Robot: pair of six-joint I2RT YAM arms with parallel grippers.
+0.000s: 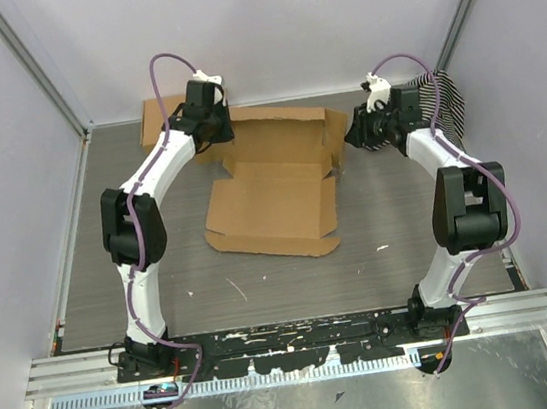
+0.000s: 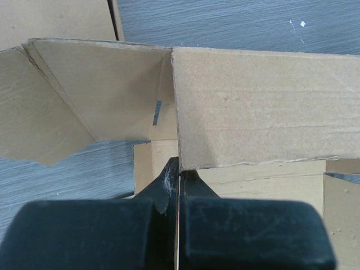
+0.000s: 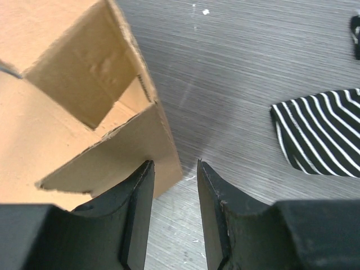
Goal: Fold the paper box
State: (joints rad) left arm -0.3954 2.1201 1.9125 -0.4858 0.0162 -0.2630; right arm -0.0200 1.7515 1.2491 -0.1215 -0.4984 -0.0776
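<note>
The paper box (image 1: 272,190), a brown corrugated die-cut sheet, lies partly folded mid-table with its rear flaps raised. My left gripper (image 1: 210,122) is at its rear left corner. In the left wrist view the gripper (image 2: 179,174) is shut on the thin edge of an upright flap (image 2: 259,107). My right gripper (image 1: 355,131) is at the sheet's right side. In the right wrist view it (image 3: 174,163) is open. A raised side wall (image 3: 84,73) of the box stands just ahead of its left finger (image 3: 138,191), and the wall's lower corner and bare table show in the gap.
A smaller compact brown cardboard box (image 1: 156,119) sits at the back left behind my left arm and shows in the left wrist view (image 2: 50,19). A black-and-white striped cloth (image 1: 442,102) lies at the back right, close to my right arm (image 3: 320,132). White walls enclose the table.
</note>
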